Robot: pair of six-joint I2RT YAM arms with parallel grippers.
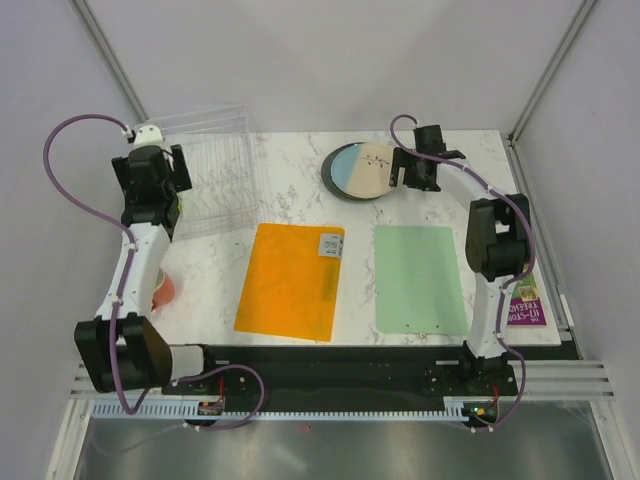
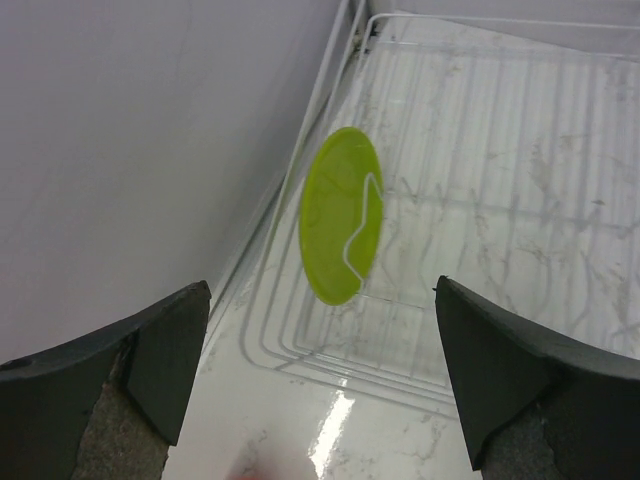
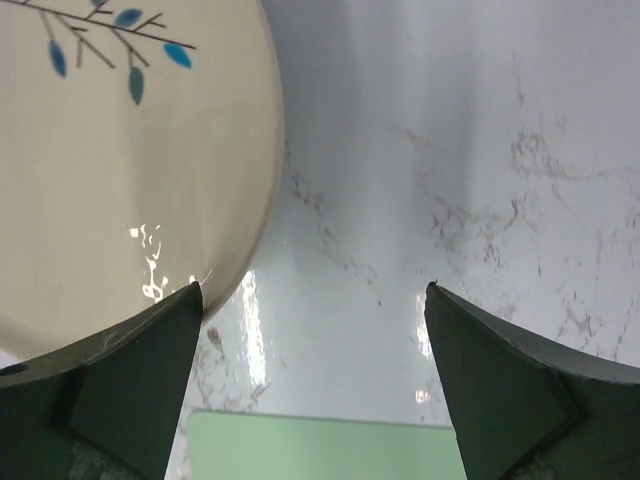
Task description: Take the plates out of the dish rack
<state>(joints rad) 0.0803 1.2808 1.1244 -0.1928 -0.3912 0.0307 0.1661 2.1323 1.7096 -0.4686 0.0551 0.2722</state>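
The dish rack (image 1: 215,175) of clear wire stands at the table's back left. A lime green plate (image 2: 340,215) stands on edge inside the dish rack (image 2: 490,150), against its left side. My left gripper (image 2: 322,286) hangs open in front of the rack's near end, with nothing between its fingers; in the top view the left gripper (image 1: 158,198) is at the rack's left side. A stack of plates (image 1: 360,170) lies flat at the back centre, with a cream plate (image 3: 120,150) bearing blue leaves on top. My right gripper (image 3: 312,288) is open just beside that plate's rim, above bare table.
An orange mat (image 1: 290,280) and a pale green mat (image 1: 420,278) lie flat mid-table. The green mat (image 3: 320,450) also shows below the right gripper. A pink cup (image 1: 165,288) stands at the left edge, and a leaflet (image 1: 525,308) lies at the right edge.
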